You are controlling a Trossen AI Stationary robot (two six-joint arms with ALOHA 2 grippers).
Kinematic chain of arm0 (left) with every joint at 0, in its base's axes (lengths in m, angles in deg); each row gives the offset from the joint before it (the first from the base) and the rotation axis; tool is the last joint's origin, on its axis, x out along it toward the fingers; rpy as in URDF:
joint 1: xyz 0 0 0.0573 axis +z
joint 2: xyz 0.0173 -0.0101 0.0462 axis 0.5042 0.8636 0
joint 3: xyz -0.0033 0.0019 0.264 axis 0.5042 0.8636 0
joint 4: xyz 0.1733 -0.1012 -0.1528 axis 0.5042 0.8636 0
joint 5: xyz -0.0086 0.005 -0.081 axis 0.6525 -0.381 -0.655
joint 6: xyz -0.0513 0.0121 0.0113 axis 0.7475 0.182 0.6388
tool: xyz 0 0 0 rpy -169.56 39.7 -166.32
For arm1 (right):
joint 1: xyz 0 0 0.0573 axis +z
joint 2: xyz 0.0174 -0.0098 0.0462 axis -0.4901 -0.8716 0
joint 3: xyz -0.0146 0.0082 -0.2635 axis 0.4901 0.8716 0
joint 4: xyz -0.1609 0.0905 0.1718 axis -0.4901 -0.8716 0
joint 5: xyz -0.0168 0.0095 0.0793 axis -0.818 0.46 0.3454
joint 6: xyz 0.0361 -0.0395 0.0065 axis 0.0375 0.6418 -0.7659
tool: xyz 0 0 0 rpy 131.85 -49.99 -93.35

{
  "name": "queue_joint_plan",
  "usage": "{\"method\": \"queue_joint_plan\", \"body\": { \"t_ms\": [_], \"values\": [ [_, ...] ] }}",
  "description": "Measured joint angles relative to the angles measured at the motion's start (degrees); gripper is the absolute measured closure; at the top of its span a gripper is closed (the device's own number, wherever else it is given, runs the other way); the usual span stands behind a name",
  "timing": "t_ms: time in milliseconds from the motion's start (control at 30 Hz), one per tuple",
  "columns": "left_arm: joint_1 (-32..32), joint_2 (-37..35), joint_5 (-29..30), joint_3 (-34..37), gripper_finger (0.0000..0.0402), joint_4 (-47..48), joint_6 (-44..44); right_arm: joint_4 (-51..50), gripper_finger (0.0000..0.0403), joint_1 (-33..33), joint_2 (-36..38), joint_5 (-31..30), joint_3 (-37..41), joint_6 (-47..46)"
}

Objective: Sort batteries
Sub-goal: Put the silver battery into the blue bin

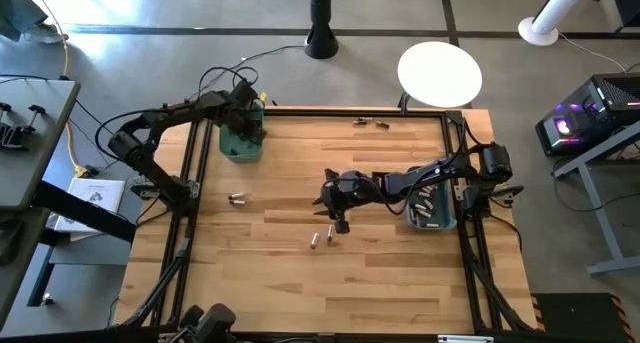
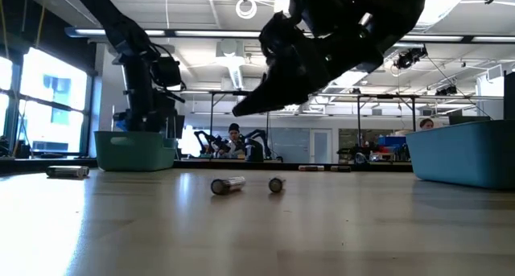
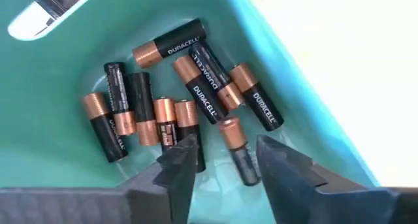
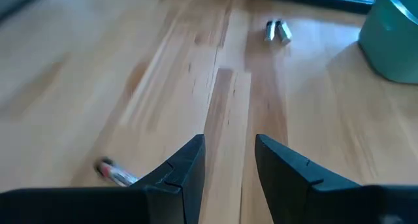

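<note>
Left gripper [image 3: 222,162] over green bin [image 1: 240,143] at tabletop [image 1: 280,283] rear-left, fingers apart, nothing between them; Duracell cells [image 3: 196,87] piled on bin floor just below. Right gripper [image 1: 338,215] mid-tabletop, fingers apart, empty, hovering above two loose batteries [image 1: 321,238] lying just in front. More strays: two batts [image 1: 237,197] left-centre, a pair [image 1: 370,123] near rear edge, silvery ones in blue-grey bin [image 1: 432,211] on right. Step in hand, prob: right arm pick of nearer loose batt. Best approach: drop straight down, fingers straddling across cell's axis, centre on body not tip, close slow since round cells roll on wood. Check type before choosing bin. Lift left arm clear of bin wall before next reach.
</note>
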Motion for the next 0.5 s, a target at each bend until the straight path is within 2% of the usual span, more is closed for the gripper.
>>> {"method": "queue_joint_plan", "body": {
  "t_ms": [133, 233, 367, 500],
  "values": [
    [-0.55, -1.49, -0.38, -2.1, 0.0234, 3.41, 0.78, -6.72, 0.0274, 0.33, 0.0, 0.43, 0.0, 8.15],
    [-2.89, -4.4, -0.38, -1.88, 0.0233, 4.4, 2.42, -13.53, 0.0273, 0.53, 0.0, 3.87, 0.0, 14.1],
    [-8.21, -9.67, 0.54, -1.4, 0.0232, 4.58, 3.99, -22.18, 0.0262, 1.42, 0.0, 8.38, 0.0, 19.65],
    [-15.5, -15.48, 5.03, -1.4, 0.0232, 4.29, 7.02, -27.89, 0.0241, 2.64, 0.0, 11.86, 0.0, 23.77]
  ]
}}
